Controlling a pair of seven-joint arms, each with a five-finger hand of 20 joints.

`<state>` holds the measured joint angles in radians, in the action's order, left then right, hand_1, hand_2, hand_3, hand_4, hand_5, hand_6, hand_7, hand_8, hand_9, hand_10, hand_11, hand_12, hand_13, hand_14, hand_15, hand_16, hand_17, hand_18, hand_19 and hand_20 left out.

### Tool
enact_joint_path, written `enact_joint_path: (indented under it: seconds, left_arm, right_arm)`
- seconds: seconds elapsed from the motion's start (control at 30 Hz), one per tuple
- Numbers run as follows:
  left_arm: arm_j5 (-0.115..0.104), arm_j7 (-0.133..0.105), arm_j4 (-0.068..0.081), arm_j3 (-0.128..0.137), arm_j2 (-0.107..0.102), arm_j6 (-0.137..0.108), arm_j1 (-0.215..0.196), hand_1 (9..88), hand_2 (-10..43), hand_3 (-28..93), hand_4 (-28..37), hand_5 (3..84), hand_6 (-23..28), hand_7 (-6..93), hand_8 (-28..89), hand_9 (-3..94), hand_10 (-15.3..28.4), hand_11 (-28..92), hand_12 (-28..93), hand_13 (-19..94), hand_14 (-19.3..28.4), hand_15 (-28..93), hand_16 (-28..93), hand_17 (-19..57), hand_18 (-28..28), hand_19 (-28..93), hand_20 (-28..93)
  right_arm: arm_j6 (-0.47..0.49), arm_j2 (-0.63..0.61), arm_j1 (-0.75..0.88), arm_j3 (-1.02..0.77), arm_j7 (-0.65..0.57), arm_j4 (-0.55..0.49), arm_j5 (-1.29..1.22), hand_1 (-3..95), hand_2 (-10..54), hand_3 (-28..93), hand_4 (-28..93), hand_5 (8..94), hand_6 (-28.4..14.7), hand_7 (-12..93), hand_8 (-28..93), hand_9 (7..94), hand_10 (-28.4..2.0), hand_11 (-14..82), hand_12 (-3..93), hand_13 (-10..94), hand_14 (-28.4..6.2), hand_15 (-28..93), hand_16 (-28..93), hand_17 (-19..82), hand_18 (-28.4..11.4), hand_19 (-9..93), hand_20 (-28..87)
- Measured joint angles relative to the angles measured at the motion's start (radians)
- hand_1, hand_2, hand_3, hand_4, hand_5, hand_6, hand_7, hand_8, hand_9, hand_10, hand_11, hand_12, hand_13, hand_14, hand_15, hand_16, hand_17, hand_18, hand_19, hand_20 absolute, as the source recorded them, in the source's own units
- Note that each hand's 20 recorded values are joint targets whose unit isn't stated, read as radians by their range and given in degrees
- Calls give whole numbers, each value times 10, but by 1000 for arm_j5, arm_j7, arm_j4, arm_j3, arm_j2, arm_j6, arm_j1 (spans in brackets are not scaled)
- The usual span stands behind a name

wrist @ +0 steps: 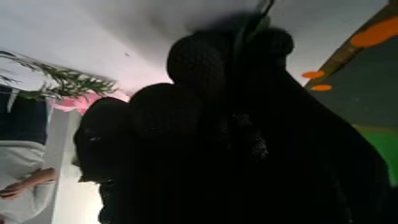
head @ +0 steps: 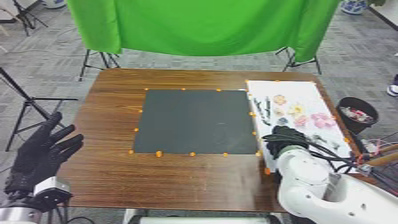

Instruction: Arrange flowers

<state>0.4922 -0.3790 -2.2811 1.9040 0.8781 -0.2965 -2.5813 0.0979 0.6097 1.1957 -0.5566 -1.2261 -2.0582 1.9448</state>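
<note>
The right hand [head: 285,137] is over the near part of the white sheet [head: 305,88], close to that sheet's left edge, its arm coming in from the bottom right of the head view. In the right wrist view the right hand [wrist: 191,120] has its fingers closed on a thin green stem [wrist: 261,23], pinched at the fingertips; the stem runs up between them and out past the tips, over the white sheet. How far it runs down inside the grip is hidden by the dark glove. Green leaves [wrist: 69,76] lie apart from the fingers, off to the side away from the mat, with pink flowers just beside them. In the head view the pink flowers [head: 322,120] lie on the sheet beyond the right hand and a little to its right. Farther up the sheet are a yellow flower [head: 297,109] and a pale orange flower [head: 280,99], with dark sprigs [head: 263,108] along the left edge. The left hand [head: 37,152] is by the table's left edge, well apart from the flowers, its fingers loosely spread and holding nothing. A dark mat [head: 195,121] lies on the brown table [head: 178,180], left of the sheet, with orange marks [head: 159,154] around its border. A bin [head: 358,114] stands beside the table on the right.
</note>
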Motion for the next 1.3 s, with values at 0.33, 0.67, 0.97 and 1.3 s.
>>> enact_joint_path:
  seconds: [0.33,0.67,0.97,1.3]
  left_arm:
    - [2,1,0,1,5,0,-1,300,64,620,-201,296,59,72,-71,261,184,219,116,199,280,548,-117,-59,284,574,-77]
    - [3,3,-2,6,9,0,-4,299,65,620,-201,296,60,71,-71,260,183,220,115,200,279,548,-117,-59,284,574,-77]
    - [2,-2,-3,15,9,-1,-19,299,65,619,-201,296,60,71,-71,261,183,220,115,199,279,548,-117,-59,284,574,-77]
    - [2,-1,-11,33,10,-2,-28,300,66,618,-200,296,60,70,-71,261,184,219,115,199,279,547,-116,-59,284,574,-77]
  right_arm:
    - [-24,-5,7,11,-2,-3,16,449,122,784,-133,593,-71,620,210,717,-152,610,314,761,-92,806,194,574,-149,932,421]
    - [-87,-33,18,17,19,-19,41,440,129,789,-123,583,-75,645,209,721,-149,625,315,767,-89,818,192,578,-146,932,448]
    - [-106,-47,-11,-3,40,-56,63,440,126,792,-125,587,-76,643,210,725,-150,624,317,769,-88,818,193,581,-146,932,457]
    - [-106,-32,-154,60,77,-75,69,442,120,794,-122,595,-75,634,213,729,-150,619,322,772,-89,817,195,585,-145,932,461]
